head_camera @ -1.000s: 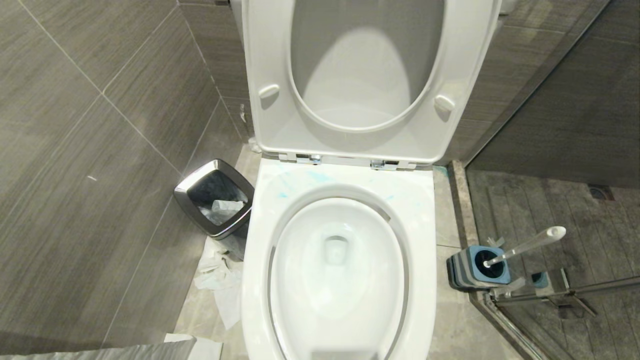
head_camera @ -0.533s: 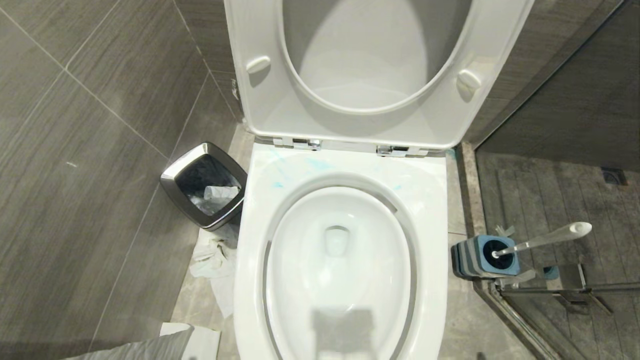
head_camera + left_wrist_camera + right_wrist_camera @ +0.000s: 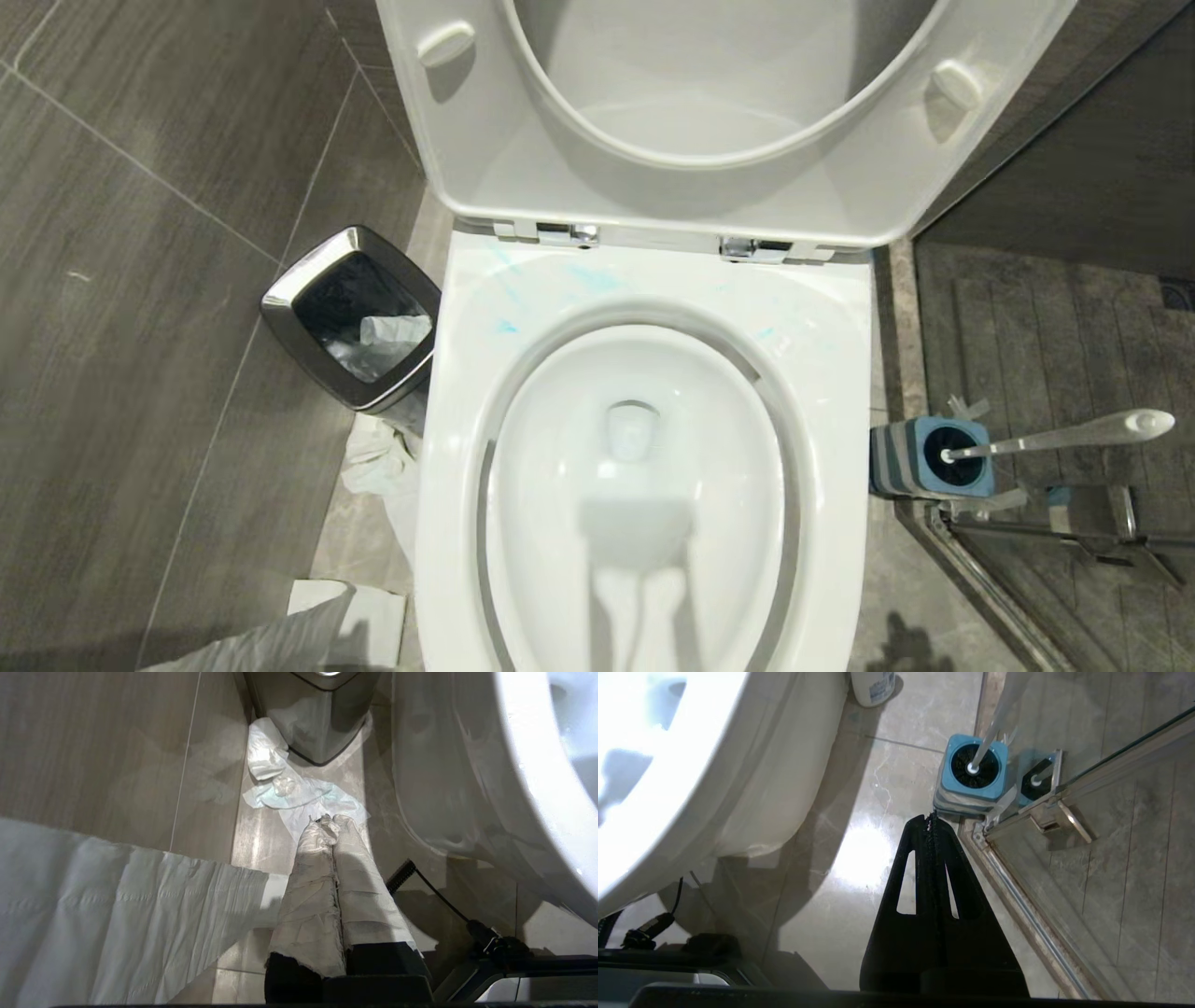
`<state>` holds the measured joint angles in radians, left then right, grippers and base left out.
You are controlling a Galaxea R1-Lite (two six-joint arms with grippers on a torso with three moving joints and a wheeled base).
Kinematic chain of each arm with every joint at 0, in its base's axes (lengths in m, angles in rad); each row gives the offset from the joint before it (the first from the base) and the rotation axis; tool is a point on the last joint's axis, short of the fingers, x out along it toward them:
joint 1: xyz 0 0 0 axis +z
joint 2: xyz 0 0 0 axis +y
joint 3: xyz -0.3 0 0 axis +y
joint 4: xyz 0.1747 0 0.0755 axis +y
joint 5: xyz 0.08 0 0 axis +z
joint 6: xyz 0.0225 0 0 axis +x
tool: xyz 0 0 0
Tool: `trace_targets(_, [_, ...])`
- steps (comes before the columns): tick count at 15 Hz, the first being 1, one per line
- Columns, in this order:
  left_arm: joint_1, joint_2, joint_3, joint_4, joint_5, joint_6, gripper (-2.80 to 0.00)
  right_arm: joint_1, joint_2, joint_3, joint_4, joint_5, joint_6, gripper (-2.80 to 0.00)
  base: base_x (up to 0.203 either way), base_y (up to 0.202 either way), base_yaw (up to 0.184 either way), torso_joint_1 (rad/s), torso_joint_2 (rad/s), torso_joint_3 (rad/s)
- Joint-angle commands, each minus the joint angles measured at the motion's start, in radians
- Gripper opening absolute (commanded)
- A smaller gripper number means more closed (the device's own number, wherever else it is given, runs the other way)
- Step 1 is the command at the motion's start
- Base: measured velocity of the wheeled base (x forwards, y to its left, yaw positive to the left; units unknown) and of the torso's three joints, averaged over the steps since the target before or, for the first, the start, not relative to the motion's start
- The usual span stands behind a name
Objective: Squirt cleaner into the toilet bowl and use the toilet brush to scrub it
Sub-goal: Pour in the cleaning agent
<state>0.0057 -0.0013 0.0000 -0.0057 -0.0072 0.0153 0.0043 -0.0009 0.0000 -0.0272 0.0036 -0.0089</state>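
Starting out — both arms parked low, left gripper (image 3: 332, 826) & right gripper (image 3: 930, 819) clenched, empty. Toilet brush (image 3: 1060, 437) in holder (image 3: 929, 459) right of toilet bowl (image 3: 644, 280); cleaner (image 3: 597, 278) smeared on rim. Next: right jaws open, reach for handle.

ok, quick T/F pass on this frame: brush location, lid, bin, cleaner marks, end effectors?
1. The toilet brush stands in its holder, on the floor to the right of the toilet bowl. True.
2. The seat and lid are shut over the bowl. False: both are raised.
3. The bin to the left of the bowl holds crumpled paper. True.
4. The rim is spotless. False: blue cleaner smears mark the rim near the hinges.
5. The right end effector grips the brush handle. False: it is shut on nothing, above the floor short of the holder.
6. The left end effector is shut. True.
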Motion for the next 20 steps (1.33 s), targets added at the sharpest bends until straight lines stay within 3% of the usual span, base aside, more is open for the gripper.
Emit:
trace_targets(1, [0.0,0.001,0.005,0.0,0.0,0.0,-2.8,0.0,-0.001,0.012,0.0,0.001,0.0,-2.8,0.0,0.0,0.0,0.01,0.01,-0.206])
trace_targets(8, [0.0,0.001,0.006,-0.002,0.0,-0.004,-2.8,0.0,-0.001,0.012,0.0,0.001,0.0,-2.8,0.0,0.0,0.0,0.004,0.0,-0.186])
trace_targets(20, [0.0,0.0,0.006,-0.002,0.0,-0.006,-2.8,0.0,-0.001,0.012,0.0,0.001,0.0,-2.8,0.0,0.0,0.0,0.001,0.0,-0.012])
